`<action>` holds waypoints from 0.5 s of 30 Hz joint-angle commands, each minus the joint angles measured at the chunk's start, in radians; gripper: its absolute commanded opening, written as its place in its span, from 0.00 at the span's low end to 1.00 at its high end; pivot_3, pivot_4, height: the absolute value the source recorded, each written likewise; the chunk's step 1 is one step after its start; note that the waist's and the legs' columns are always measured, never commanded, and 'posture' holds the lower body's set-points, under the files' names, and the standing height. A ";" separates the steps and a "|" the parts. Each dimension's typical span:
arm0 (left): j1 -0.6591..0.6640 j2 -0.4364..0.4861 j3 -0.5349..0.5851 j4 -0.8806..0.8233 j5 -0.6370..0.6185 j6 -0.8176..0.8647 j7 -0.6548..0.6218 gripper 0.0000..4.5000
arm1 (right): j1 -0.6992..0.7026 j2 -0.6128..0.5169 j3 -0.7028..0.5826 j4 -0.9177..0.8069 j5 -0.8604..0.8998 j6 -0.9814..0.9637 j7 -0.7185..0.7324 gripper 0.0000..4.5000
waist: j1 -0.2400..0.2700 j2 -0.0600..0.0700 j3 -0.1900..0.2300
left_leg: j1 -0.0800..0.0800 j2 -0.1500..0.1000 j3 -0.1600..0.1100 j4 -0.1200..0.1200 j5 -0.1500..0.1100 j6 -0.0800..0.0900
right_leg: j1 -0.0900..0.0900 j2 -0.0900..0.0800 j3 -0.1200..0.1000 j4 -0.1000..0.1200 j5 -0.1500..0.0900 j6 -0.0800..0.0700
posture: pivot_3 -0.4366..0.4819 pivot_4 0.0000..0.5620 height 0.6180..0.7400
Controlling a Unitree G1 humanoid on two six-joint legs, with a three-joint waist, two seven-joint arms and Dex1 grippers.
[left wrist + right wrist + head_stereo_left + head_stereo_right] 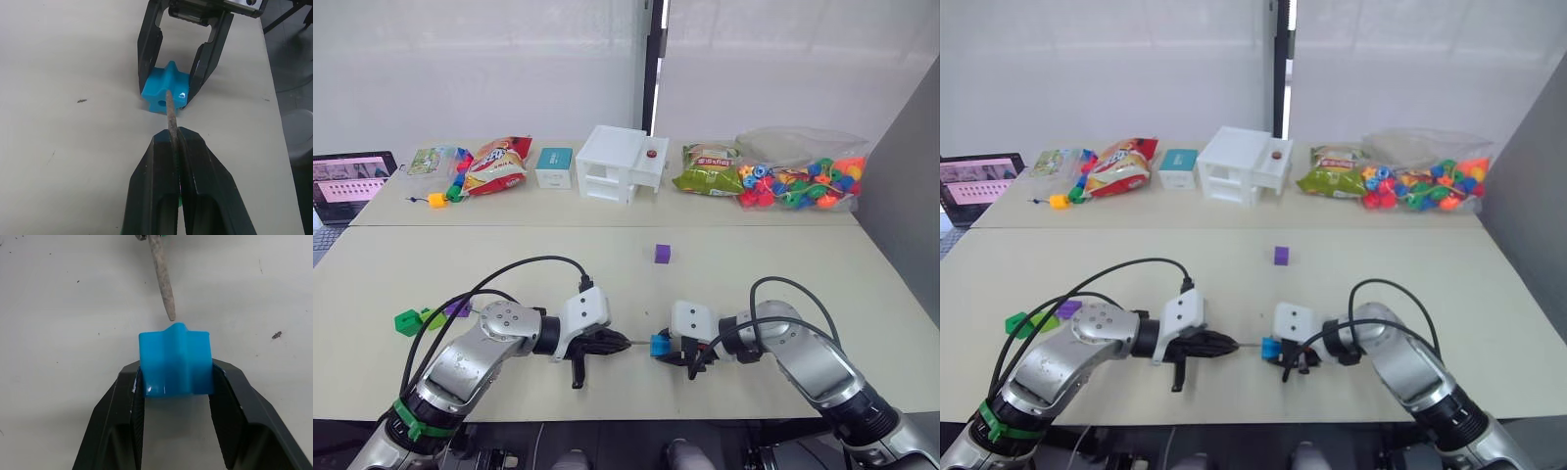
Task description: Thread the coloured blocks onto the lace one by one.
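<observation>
The right gripper (175, 382) pinches the blue block (176, 363) by two opposite sides, low over the table (783, 264). The left gripper (177, 142) is clamped on the lace tip (170, 110), which points at the block's hole. The block looks light, hard and probably slick, so a firm side grip clear of the hole suits it; the tip seems stiff enough to push when held near its end.

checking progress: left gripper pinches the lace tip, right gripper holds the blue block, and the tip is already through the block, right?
Not quite. The lace tip stops just short of the blue block; the right wrist view shows it outside. The left gripper does pinch it, and the right gripper holds the block.
</observation>
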 commanded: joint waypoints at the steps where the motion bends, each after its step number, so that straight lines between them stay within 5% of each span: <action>1: -0.001 -0.003 -0.008 -0.001 -0.002 -0.019 -0.002 0.00 | 0.005 -0.009 0.000 0.003 0.003 0.015 -0.005 0.30 | 0.000 0.000 0.000 | 0.000 0.000 0.000 0.000 0.000 0.000 | 0.000 0.000 0.000 0.000 0.000 0.000 | 0.48 0.27 1.00; 15: 0.003 -0.013 -0.027 0.034 0.006 -0.058 0.003 0.00 | 0.021 -0.025 0.001 -0.024 0.017 0.034 -0.016 0.30 | 0.002 0.000 0.000 | 0.000 0.000 0.000 0.000 0.000 0.000 | 0.000 0.000 0.000 0.000 0.000 0.000 | 0.48 0.27 1.00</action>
